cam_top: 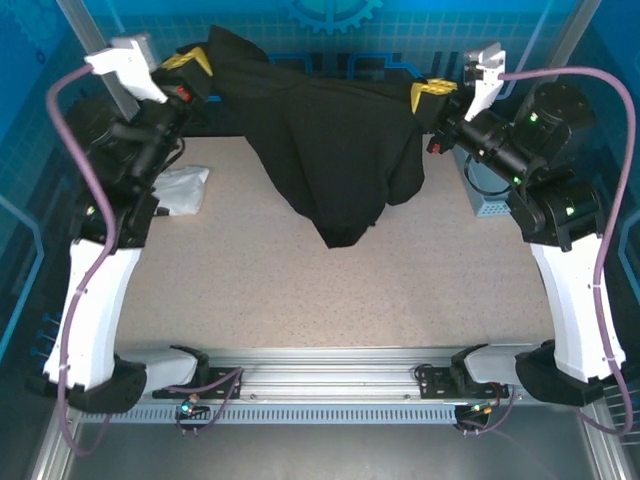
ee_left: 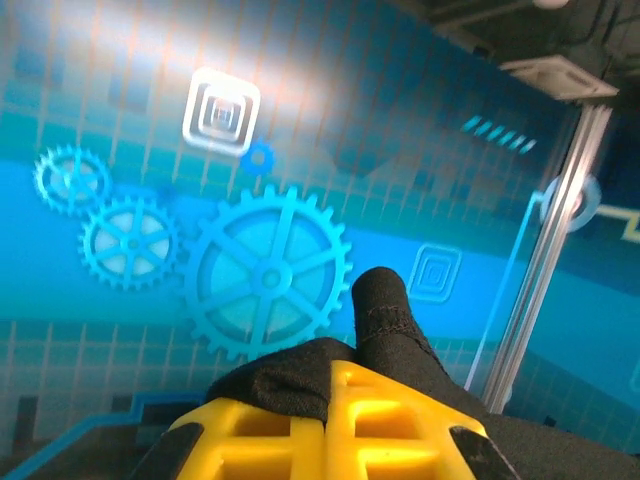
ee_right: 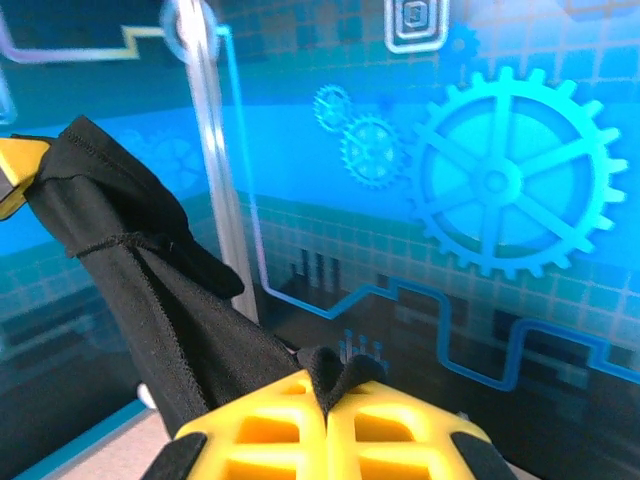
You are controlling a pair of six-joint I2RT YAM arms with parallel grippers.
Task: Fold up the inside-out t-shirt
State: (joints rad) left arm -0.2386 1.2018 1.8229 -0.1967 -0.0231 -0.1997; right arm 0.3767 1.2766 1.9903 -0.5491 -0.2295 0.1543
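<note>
Left hand [cam_top: 190, 62] and right hand [cam_top: 432, 95] are raised at the back, well apart, each clamped shut on an edge of the shirt [cam_top: 330, 150]. Probably spreading it in the air to lay it flat. The cloth spans hand to hand and sags in the middle, low tip over the bench [cam_top: 300, 300], can't tell if touching

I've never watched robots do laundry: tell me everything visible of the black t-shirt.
The t-shirt is soft black cloth with stitched hems, no print showing. It hangs between the left gripper and the right gripper, each shut on a bunched edge, and sags to a point over the table; contact there is unclear.
</note>
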